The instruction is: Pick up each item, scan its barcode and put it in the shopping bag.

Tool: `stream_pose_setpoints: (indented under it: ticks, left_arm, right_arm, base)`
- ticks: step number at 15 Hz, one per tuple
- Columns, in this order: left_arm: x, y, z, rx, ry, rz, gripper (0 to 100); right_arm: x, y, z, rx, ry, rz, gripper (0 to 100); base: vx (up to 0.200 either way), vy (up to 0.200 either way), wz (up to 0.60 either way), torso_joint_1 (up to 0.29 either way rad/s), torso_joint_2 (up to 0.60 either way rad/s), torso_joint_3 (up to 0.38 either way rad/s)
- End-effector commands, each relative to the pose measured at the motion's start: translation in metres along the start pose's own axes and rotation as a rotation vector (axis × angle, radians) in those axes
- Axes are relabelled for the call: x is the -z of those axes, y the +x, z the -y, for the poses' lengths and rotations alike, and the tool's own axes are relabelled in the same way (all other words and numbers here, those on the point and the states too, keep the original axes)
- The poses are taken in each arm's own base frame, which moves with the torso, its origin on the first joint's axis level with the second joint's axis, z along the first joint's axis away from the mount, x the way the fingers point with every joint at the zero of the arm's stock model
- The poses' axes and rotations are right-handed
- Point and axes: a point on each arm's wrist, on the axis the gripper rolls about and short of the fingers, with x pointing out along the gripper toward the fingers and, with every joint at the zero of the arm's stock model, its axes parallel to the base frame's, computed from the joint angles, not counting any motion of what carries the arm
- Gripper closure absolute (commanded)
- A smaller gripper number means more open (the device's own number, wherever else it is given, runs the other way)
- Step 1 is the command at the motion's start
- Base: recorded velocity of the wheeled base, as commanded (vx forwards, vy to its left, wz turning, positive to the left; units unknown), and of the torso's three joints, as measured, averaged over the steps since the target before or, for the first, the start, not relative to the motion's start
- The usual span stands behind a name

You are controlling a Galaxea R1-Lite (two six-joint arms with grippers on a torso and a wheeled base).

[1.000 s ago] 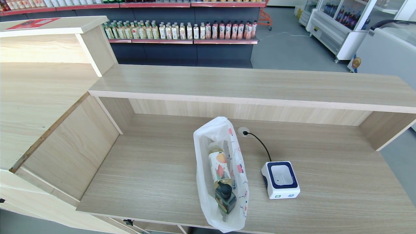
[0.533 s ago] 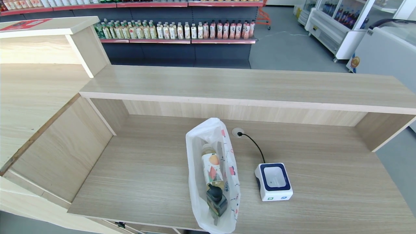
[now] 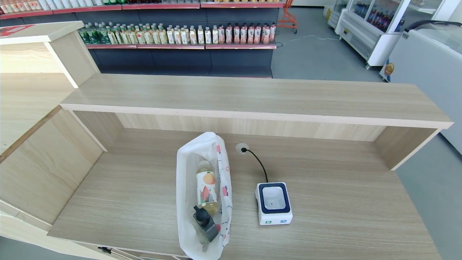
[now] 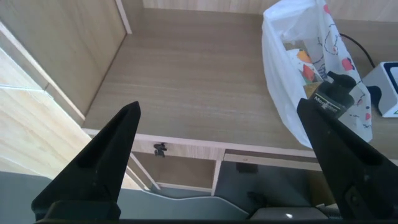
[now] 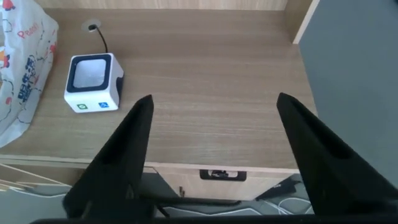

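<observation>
A white shopping bag (image 3: 184, 173) lies open on the wooden counter (image 3: 343, 206), left of centre, near edge. Inside lie 2 items: a fruit-labelled drink bottle (image 3: 207, 184) and, nearer, a dark bottle (image 3: 205, 225) with a black cap. A white barcode scanner (image 3: 273, 204) sits just right of the bag. The left gripper (image 4: 219, 109) and right gripper (image 5: 214, 99) hang over the counter's near edge, fingers spread wide, holding nothing.

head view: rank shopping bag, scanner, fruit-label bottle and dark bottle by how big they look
1. shopping bag
2. scanner
3. fruit-label bottle and dark bottle: these look about alike. The dark one lies nearer the camera, so I leave them unranked.
</observation>
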Motion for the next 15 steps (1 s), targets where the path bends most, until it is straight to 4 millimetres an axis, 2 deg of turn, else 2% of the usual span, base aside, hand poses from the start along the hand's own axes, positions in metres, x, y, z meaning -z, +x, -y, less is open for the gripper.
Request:
stream_pose_setpoints:
  ticks: [1,4,5,15]
  left_arm:
    - [0.0002,0.0,0.0,0.0,0.0,-0.001,0]
    - [0.0002,0.0,0.0,0.0,-0.003,-0.001,0]
    - [0.0002,0.0,0.0,0.001,-0.003,-0.001,0]
    - [0.0002,0.0,0.0,0.0,-0.002,-0.001,0]
  right_arm:
    - [0.0,0.0002,0.0,0.003,0.011,-0.003,100]
    - [0.0,0.0002,0.0001,0.006,0.028,-0.003,100]
    - [0.0,0.0002,0.0001,0.006,0.028,-0.003,100]
    - [0.0,0.0002,0.0001,0.006,0.028,-0.003,100]
  base:
    - [0.0,0.0,0.0,0.0,0.0,0.0]
    - [0.0,0.0,0.0,0.0,0.0,0.0]
    - [0.2,0.0,0.0,0.007,0.0,-0.002]
    - [0.0,0.0,0.0,0.0,0.0,0.0]
